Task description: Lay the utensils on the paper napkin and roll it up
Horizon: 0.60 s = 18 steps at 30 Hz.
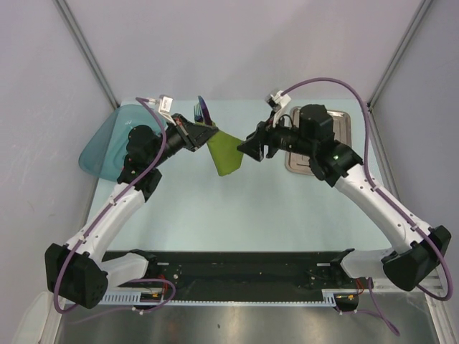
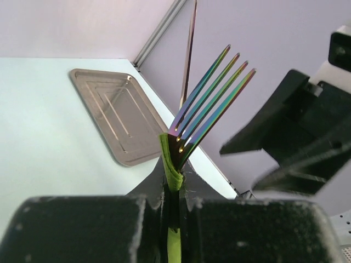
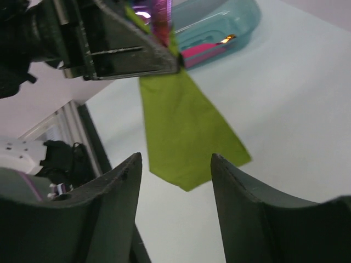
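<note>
My left gripper (image 1: pixel 203 135) is shut on the olive-green paper napkin (image 1: pixel 226 153) and the iridescent utensils together, held above the table. In the left wrist view the napkin's folded edge (image 2: pixel 171 164) and a rainbow fork (image 2: pixel 211 109) stick out of the jaws, with a second slim utensil (image 2: pixel 189 52) behind the fork. The fork tines also show in the top view (image 1: pixel 200 110). The napkin (image 3: pixel 184 129) hangs loose from the left gripper (image 3: pixel 164 52) as a flap. My right gripper (image 1: pixel 250 148) is open and empty, its fingers (image 3: pixel 122 181) just short of the napkin's free corner.
A silver metal tray (image 1: pixel 343 129) lies at the right under the right arm, also seen in the left wrist view (image 2: pixel 118 112). A teal plastic tub (image 1: pixel 107 143) stands at the left; in the right wrist view it (image 3: pixel 219 27) holds a pink bar (image 3: pixel 204 49).
</note>
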{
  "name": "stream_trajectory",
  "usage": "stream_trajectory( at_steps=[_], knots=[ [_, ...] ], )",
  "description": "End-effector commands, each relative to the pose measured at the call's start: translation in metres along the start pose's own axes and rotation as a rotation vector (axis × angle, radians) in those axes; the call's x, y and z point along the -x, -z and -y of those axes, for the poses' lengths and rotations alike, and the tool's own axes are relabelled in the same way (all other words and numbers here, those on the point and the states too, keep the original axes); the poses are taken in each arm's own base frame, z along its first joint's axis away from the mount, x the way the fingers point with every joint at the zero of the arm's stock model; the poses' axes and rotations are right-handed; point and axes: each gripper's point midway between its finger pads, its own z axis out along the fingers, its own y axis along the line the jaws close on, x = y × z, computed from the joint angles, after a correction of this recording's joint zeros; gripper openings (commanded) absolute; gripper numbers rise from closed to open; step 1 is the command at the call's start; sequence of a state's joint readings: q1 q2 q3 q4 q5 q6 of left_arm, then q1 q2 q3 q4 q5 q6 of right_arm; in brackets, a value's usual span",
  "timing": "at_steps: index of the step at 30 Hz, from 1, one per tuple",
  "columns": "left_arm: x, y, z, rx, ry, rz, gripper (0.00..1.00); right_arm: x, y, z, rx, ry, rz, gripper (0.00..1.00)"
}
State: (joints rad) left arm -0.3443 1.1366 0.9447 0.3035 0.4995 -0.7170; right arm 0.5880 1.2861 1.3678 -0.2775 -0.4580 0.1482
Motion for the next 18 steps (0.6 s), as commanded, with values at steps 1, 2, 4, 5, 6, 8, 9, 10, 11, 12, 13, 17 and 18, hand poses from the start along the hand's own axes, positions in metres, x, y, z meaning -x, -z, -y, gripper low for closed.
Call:
stream_trajectory(
  at_steps=[1, 2, 4, 5, 6, 8, 9, 10, 11, 12, 13, 17, 18],
  knots=[
    [0.033, 0.003, 0.032, -0.083, -0.029, 0.09, 0.0, -0.006, -0.021, -0.031, 0.153, -0.07, 0.018, 0.61],
    [0.034, 0.004, 0.034, -0.092, -0.03, 0.09, 0.0, -0.003, -0.023, -0.036, 0.179, -0.067, 0.033, 0.64],
    [0.035, 0.006, 0.041, -0.116, -0.035, 0.091, 0.0, -0.005, -0.029, -0.043, 0.215, -0.065, 0.03, 0.66],
    [0.037, 0.006, 0.043, -0.124, -0.036, 0.094, 0.0, -0.007, -0.034, -0.046, 0.238, -0.069, 0.026, 0.68],
    [0.037, 0.007, 0.045, -0.128, -0.036, 0.096, 0.0, -0.01, -0.037, -0.05, 0.253, -0.07, 0.018, 0.68],
    [0.038, 0.008, 0.049, -0.146, -0.036, 0.099, 0.0, -0.016, -0.042, -0.051, 0.261, -0.075, 0.007, 0.7],
    [0.039, 0.009, 0.051, -0.153, -0.032, 0.099, 0.0, -0.018, -0.043, -0.055, 0.273, -0.076, 0.002, 0.7],
    [0.039, 0.01, 0.053, -0.159, -0.03, 0.1, 0.0, -0.024, -0.045, -0.054, 0.275, -0.086, -0.008, 0.71],
    [0.039, 0.011, 0.056, -0.172, -0.033, 0.102, 0.0, -0.028, -0.045, -0.056, 0.286, -0.101, -0.021, 0.72],
    [0.04, 0.011, 0.057, -0.178, -0.027, 0.103, 0.0, -0.025, -0.047, -0.058, 0.296, -0.09, -0.003, 0.71],
    [0.039, 0.012, 0.058, -0.182, -0.023, 0.102, 0.0, -0.029, -0.048, -0.06, 0.302, -0.091, -0.009, 0.72],
    [0.041, 0.015, 0.069, -0.235, -0.022, 0.104, 0.0, -0.033, -0.05, -0.063, 0.317, -0.098, -0.009, 0.7],
    [0.04, 0.016, 0.073, -0.251, -0.02, 0.099, 0.0, -0.034, -0.051, -0.064, 0.322, -0.106, -0.016, 0.7]
  ],
)
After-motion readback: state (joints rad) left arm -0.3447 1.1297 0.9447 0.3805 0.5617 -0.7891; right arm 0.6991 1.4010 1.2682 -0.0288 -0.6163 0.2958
